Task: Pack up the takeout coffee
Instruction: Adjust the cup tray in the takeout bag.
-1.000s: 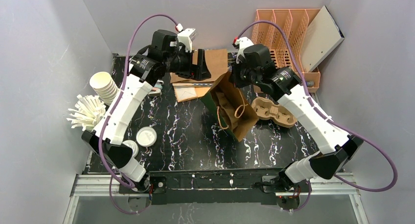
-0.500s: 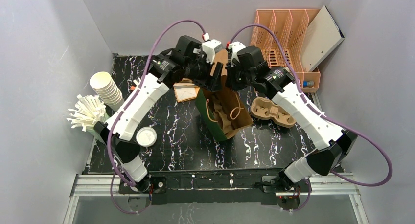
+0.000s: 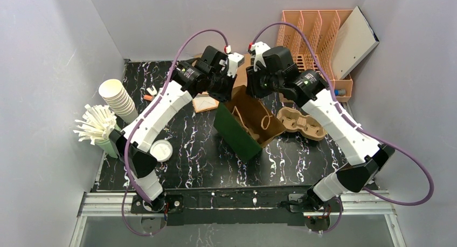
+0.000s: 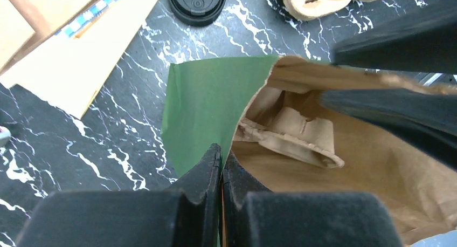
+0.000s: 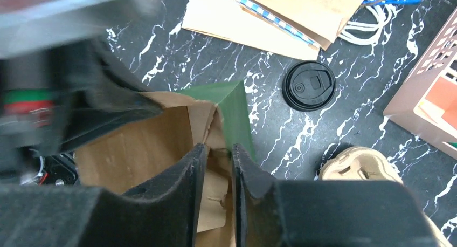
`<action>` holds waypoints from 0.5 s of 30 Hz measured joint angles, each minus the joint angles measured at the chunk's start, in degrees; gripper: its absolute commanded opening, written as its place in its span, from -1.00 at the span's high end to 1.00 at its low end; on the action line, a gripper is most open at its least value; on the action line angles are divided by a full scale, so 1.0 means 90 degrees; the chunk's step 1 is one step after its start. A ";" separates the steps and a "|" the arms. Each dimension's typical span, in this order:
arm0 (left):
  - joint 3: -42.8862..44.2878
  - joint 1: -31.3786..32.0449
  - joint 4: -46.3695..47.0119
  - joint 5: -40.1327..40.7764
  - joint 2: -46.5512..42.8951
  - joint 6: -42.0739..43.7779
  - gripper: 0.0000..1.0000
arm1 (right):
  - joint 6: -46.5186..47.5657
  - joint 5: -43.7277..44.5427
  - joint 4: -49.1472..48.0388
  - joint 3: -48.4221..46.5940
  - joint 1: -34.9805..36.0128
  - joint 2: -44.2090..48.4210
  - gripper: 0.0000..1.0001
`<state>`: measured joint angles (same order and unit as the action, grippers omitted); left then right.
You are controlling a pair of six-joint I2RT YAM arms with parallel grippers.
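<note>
Two sets of jaws are at the bag's rim: left jaws closed on the green side, right jaws still open opposite. Once both grip, spread them evenly and gently, so the paper between them won't tear.

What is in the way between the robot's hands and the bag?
Nothing that shows. The left hand pinches the bag at its green side, and the right hand is still open around its rim.

Green-and-brown paper bag (image 3: pixel 239 137) stands open mid-table, a pulp carrier (image 4: pixel 291 136) inside.
</note>
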<state>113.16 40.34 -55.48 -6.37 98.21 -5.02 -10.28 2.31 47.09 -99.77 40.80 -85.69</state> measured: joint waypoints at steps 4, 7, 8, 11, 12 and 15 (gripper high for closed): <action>-0.0345 0.0000 0.0124 -0.0005 -0.0044 -0.0274 1.00 | -0.0010 0.0044 0.0401 -0.0607 0.0151 -0.0007 0.23; -0.0566 0.0000 0.0323 -0.0027 -0.0053 -0.0495 1.00 | -0.0027 0.0109 0.0685 -0.0916 0.0432 0.0029 0.41; -0.0648 0.0000 0.0410 -0.0032 -0.0061 -0.0566 1.00 | -0.0029 0.0155 0.0770 -0.0942 0.0551 0.0056 0.47; -0.0986 0.0000 0.0682 -0.0036 -0.0172 -0.0697 1.00 | -0.0046 0.0306 0.1044 -0.0923 0.0947 0.0131 0.58; -0.1095 0.0002 0.0741 -0.0039 -0.0226 -0.0743 1.00 | -0.0044 0.0359 0.1107 -0.0869 0.1078 0.0160 0.58; -0.1350 0.0002 0.0916 -0.0036 -0.0391 -0.0833 1.00 | -0.0044 0.0498 0.1234 -0.0600 0.1396 0.0260 0.60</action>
<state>101.01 40.36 -47.24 -6.70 94.70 -12.51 -10.68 6.79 58.19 -105.16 53.36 -83.35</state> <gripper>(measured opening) 0.008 0.215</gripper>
